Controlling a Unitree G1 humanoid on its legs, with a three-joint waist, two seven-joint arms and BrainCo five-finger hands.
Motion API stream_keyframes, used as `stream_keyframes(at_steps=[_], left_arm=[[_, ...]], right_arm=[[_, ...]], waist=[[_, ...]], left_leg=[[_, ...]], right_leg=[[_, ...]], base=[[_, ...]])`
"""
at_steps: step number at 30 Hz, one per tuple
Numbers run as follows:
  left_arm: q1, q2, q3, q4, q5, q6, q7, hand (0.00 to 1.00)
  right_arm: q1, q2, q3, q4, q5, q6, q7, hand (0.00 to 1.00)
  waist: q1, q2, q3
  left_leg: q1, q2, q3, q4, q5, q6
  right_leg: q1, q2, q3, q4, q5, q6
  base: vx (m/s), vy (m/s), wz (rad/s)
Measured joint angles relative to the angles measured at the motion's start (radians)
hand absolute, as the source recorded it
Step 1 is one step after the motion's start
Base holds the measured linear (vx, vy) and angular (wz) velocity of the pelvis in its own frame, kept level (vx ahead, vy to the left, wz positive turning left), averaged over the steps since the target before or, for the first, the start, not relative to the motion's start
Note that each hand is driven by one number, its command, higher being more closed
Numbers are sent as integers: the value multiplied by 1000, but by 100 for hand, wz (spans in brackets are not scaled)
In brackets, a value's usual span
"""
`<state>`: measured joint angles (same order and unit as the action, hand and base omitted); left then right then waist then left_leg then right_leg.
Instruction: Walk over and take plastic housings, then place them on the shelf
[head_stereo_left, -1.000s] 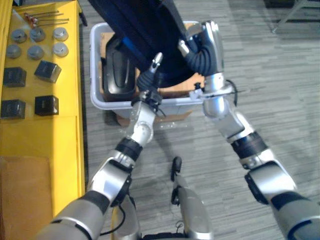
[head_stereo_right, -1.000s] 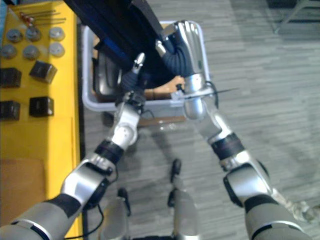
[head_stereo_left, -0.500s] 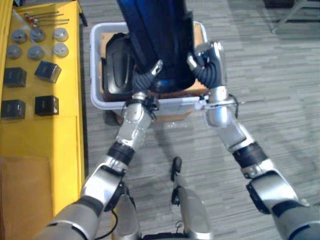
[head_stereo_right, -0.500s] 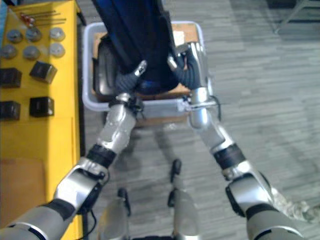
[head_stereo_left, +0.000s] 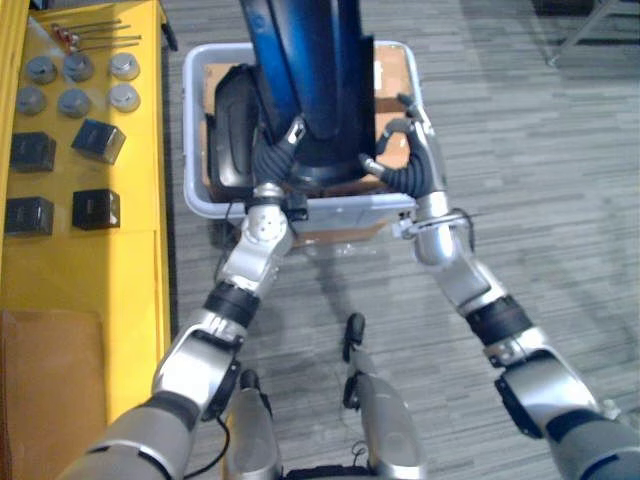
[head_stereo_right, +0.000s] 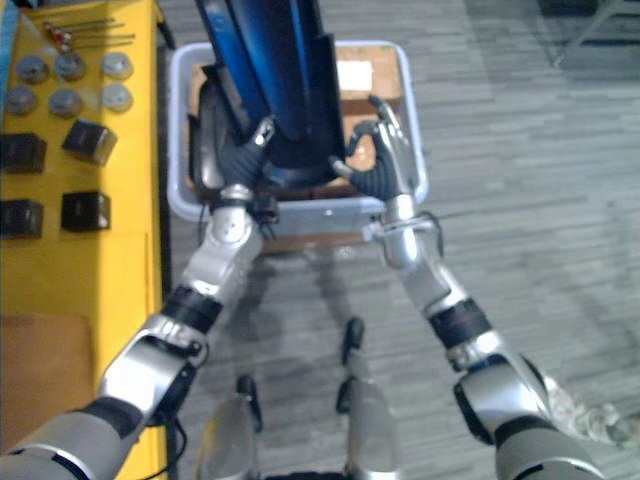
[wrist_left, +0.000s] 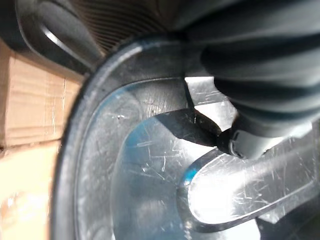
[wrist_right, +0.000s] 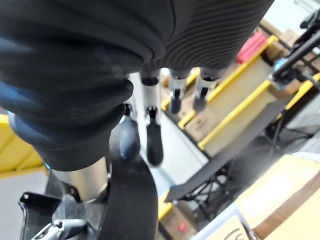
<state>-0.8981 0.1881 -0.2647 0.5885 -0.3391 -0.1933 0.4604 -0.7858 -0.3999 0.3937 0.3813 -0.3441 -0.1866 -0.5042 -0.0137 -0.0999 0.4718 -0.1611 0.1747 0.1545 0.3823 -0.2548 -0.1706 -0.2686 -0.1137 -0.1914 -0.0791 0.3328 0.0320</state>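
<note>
A long dark blue plastic housing (head_stereo_left: 312, 90) stands on end over a pale grey bin (head_stereo_left: 340, 208) on the floor. My left hand (head_stereo_left: 272, 152) is shut on the housing's lower left edge, and its glossy scratched surface (wrist_left: 150, 165) shows up close in the left wrist view. My right hand (head_stereo_left: 408, 152) is open just right of the housing's base, fingers (wrist_right: 154, 137) spread but still partly curved, holding nothing. A second black housing (head_stereo_left: 232, 125) lies in the bin's left side.
A yellow table (head_stereo_left: 90, 270) runs along the left, carrying several metal discs (head_stereo_left: 75, 72) and black blocks (head_stereo_left: 95, 208). Brown cardboard (head_stereo_left: 392, 70) lines the bin. Grey carpet stretches to the right.
The housing swung from a slant to nearly upright over the bin. My right hand let go of it and opened. My left hand kept its hold and came lower.
</note>
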Motion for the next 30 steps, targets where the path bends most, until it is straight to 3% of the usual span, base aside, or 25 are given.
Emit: stream_keyframes(at_steps=[4,7,13,18,23,27,30], left_arm=[[16,1,94,-15,85,1,121,100],[56,5,153,-47,187,1,230,100],[127,4,188,-112,378,22,366,100],[172,5,264,-148,512,26,436,100],[243,44,297,-175,541,14,444,100],[364,27,329,-278,499,-87,402,100],[513,-19,329,-403,468,-139,340,100]], right_arm=[[34,0,-15,1,37,-15,-31,0],[68,0,-22,-29,99,-82,-72,0],[135,10,-98,-190,247,-181,-83,0],[192,10,-178,-290,336,-206,-79,0],[264,7,-256,-379,414,-212,-59,0],[434,41,-342,-382,541,-205,12,0],[596,88,-439,-363,700,-207,94,0]], waist=[[1,0,0],[3,1,0],[10,1,0],[9,1,0],[4,3,-1],[5,13,-14],[4,51,-75]], left_leg=[[-2,0,-3,1,0,0],[-3,0,-5,5,0,0],[5,0,-7,10,-1,1],[22,0,-1,10,-2,2],[34,9,4,8,-5,-1],[56,11,15,-12,-5,-1],[76,9,22,-46,-5,-1]], right_leg=[[0,0,-2,0,0,0],[0,0,-4,0,0,0],[10,-1,-5,0,0,0],[23,0,-3,-1,-14,6],[29,9,-2,-1,-20,3],[38,13,0,-1,-18,1],[41,13,1,-1,-24,4]], base=[[0,0,0],[0,0,0],[0,0,0],[-3,-4,-2],[3,-14,-4],[51,-3,-4],[99,27,-2]])
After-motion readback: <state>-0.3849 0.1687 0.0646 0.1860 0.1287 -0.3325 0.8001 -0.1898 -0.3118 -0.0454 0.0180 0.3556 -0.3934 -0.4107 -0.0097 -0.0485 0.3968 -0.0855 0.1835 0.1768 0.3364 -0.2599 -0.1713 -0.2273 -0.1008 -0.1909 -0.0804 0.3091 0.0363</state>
